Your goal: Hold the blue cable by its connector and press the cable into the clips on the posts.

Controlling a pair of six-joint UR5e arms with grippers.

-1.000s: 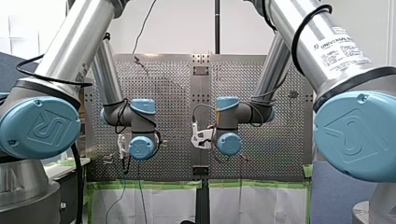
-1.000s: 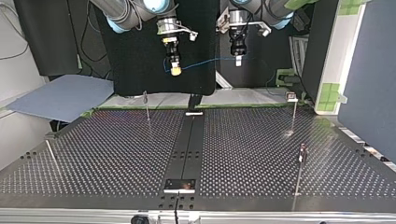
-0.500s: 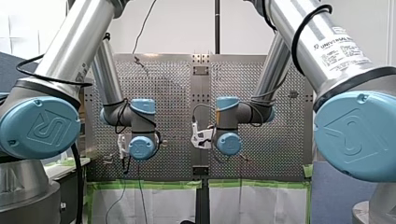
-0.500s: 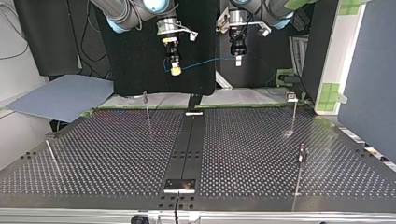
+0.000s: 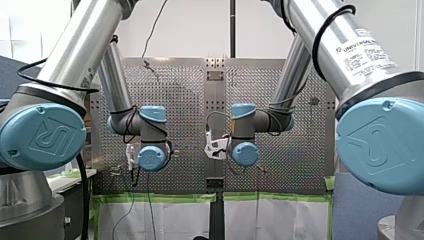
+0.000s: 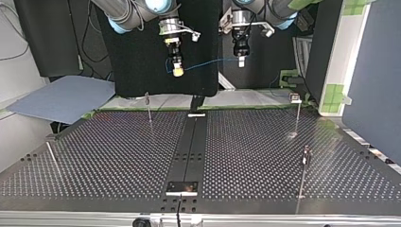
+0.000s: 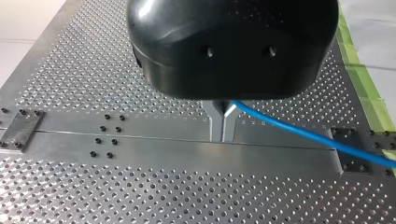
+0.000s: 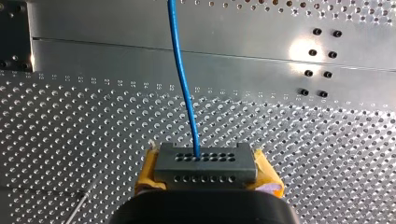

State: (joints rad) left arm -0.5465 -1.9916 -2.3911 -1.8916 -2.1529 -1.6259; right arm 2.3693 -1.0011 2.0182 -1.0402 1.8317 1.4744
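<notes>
Right wrist view: right hand point(image 8: 205, 171) clamps connector point(image 8: 205, 161) | left hand point(image 7: 223, 125) pinches blue cable point(image 7: 303, 134) | risk: if you overtension, it may slip

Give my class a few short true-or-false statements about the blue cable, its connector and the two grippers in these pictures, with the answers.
1. My right gripper clamps the dark connector between yellow pads. True.
2. The blue cable sits in a clip on one of the posts. False: it spans the air between the two grippers, clear of every post.
3. My left gripper has its metal fingers shut on the blue cable. True.
4. Both grippers rest on the perforated table. False: in the top view both hang well above it.
</notes>
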